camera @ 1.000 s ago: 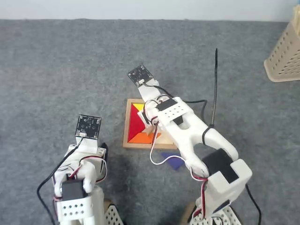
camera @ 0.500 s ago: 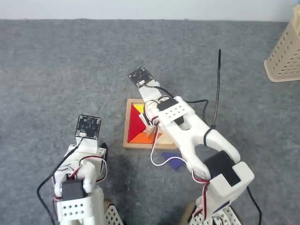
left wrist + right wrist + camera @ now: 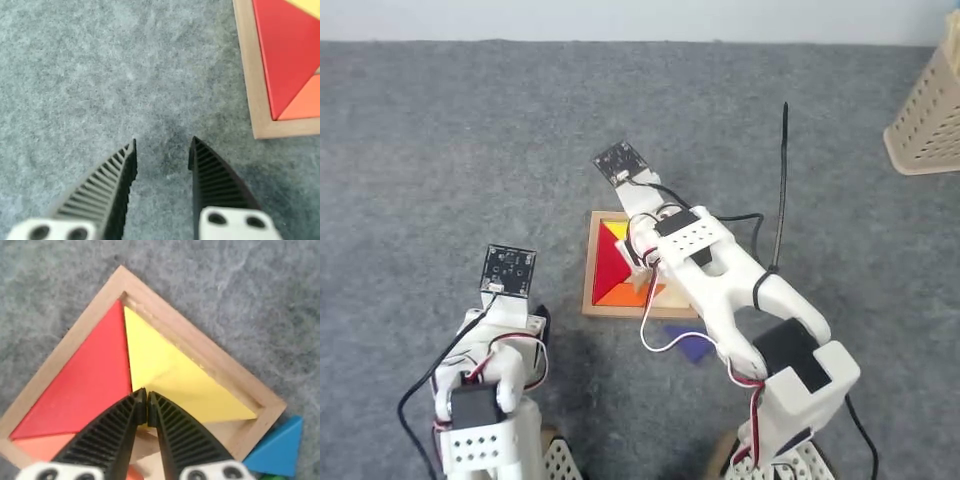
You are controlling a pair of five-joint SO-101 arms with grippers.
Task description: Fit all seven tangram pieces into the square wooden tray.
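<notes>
Watching the two arms on the grey carpet (image 3: 470, 150) here. The tray (image 3: 200, 345) sits in the middle of the table, and the right arm is stretched right out over it. The right claw (image 3: 146, 399) is pinched shut with nothing in it. Its tips point down at the seam where the red triangle (image 3: 85, 385) meets the yellow triangle (image 3: 165, 370), and both of those lie flat in the tray. I honestly can't tell if the tips are touching the wood or just above it. There's also an orange piece (image 3: 305, 102) in the tray, right against the red one. A blue piece (image 3: 277, 442) lies out on the carpet just off one tray corner. A purple piece (image 3: 692, 346) is on the carpet too, on the robot's side of the tray, half hidden under the right arm. The left claw (image 3: 163, 147) is back near its own base, over bare carpet. Its jaws are spread partway and holding nothing, with the tray's near corner close by but not touching. A basket (image 3: 930, 110) stands off at the far right edge.
</notes>
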